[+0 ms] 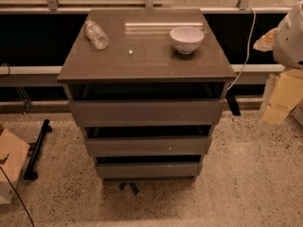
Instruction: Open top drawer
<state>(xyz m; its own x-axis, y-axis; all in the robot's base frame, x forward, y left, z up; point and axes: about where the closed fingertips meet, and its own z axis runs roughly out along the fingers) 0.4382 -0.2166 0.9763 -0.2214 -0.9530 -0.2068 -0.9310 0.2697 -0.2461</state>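
The top drawer [147,111] is the widest grey-brown flat front, just under the cabinet top [142,63]. It has no handle. A dark gap runs above it, and none of its inner sides or floor show. Two shorter drawer fronts [147,145] [147,169] sit below it. My gripper is in view. It shows at the right edge, level with the cabinet top and well to the right of it.
A clear plastic bottle [96,34] lies on the cabinet top and a white bowl [186,39] stands there. A cardboard box [9,167] and a black stand [38,148] are on the floor at left. My yellowish gripper fingers and a white cable [246,46] are at right.
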